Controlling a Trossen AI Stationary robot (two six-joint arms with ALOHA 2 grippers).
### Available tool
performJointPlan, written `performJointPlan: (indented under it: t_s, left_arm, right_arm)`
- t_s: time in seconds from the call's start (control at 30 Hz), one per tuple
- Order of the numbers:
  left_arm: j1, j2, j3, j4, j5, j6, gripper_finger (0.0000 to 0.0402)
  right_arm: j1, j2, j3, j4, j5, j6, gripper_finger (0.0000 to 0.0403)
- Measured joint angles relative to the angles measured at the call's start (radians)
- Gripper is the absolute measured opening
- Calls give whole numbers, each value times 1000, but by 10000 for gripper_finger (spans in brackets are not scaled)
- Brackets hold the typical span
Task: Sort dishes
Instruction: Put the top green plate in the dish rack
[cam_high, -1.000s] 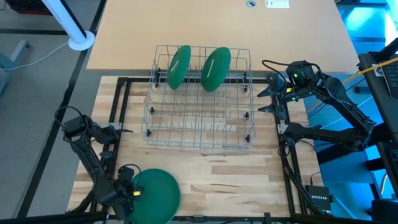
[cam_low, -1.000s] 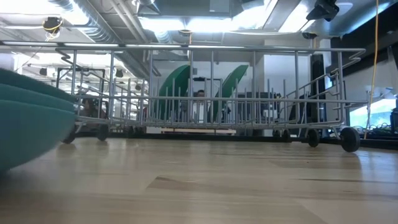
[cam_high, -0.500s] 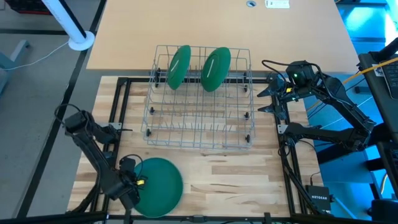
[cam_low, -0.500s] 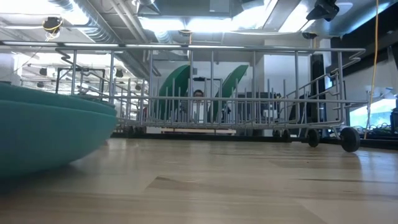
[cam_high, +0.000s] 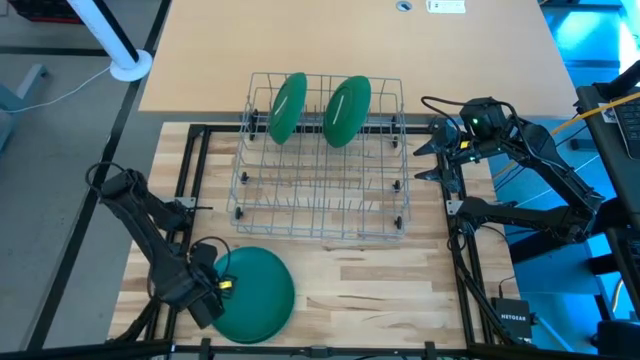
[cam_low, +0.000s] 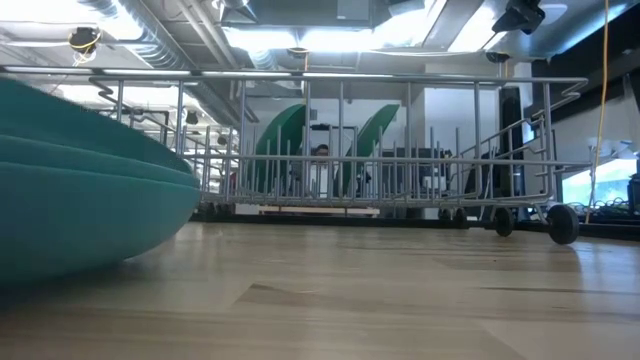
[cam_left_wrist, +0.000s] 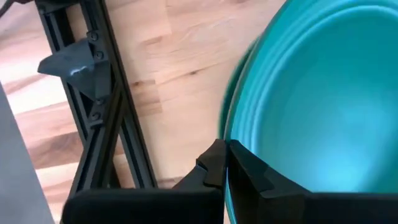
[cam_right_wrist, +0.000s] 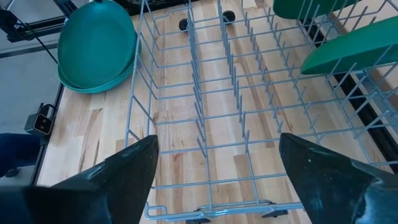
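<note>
So we're watching the left gripper (cam_high: 212, 292) pinching the rim of the teal plate stack (cam_high: 252, 295) at the table's near-left corner, count unclear. Right gripper (cam_high: 428, 160) is waiting spread wide beside the wire rack (cam_high: 318, 190), which is holding two green plates (cam_high: 288, 106) upright.

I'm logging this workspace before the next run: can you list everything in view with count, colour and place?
Plates in rack: two, green, standing on edge at the rack's far end.
Stacked plates: stack, count unclear, teal, near-left of the table.
Wire rack: one, grey, table centre.
Table: one, light wood.
Left end effector: one, dark, shut on the stacked plates' rim.
Right end effector: one, dark, open, beside the rack's right side.
</note>
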Motion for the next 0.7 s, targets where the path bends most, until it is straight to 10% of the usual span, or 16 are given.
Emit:
performJointPlan:
  t_s: [0.7]
  left_arm:
    - [32,-4,235,-69,-179,87,1]
  right_arm:
    - [0,0,0,59,10,-10,340]
